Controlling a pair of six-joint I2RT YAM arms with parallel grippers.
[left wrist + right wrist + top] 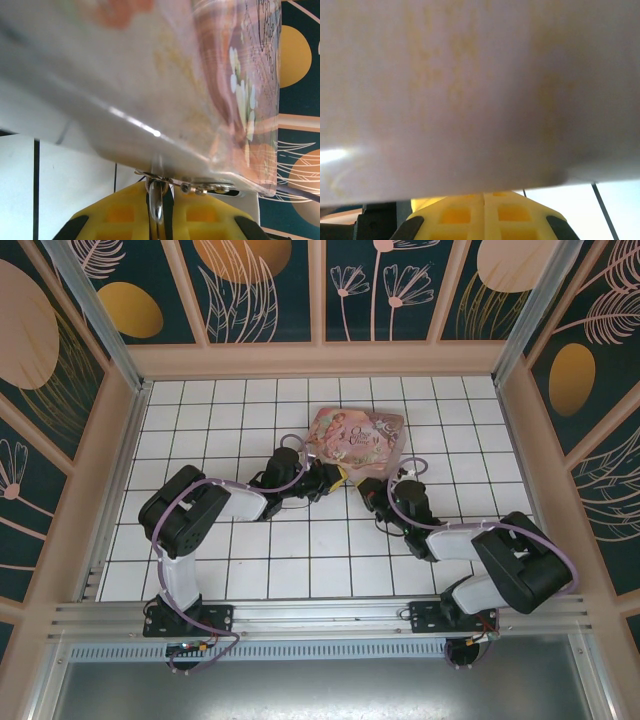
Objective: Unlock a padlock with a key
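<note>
- Padlock (156, 200): only its thin silver shackle could be made out, hanging just below a small metal hasp (200, 187) on the lower edge of the pink floral tin box (355, 440); its body was hidden.
- Left gripper (160, 220): the yellow fingers (120, 215) stood nearly together, with the shackle in the narrow gap between them, so the jaws clamped the padlock.
- Right gripper (484, 200): the yellow fingers met along a thin seam, closed, just under the blurred wall of the tin box; whether anything lay between them could not be told.
- Top view: both grippers met at the near edge of the tin box, which lay on the white tiled table (250, 570).
</note>
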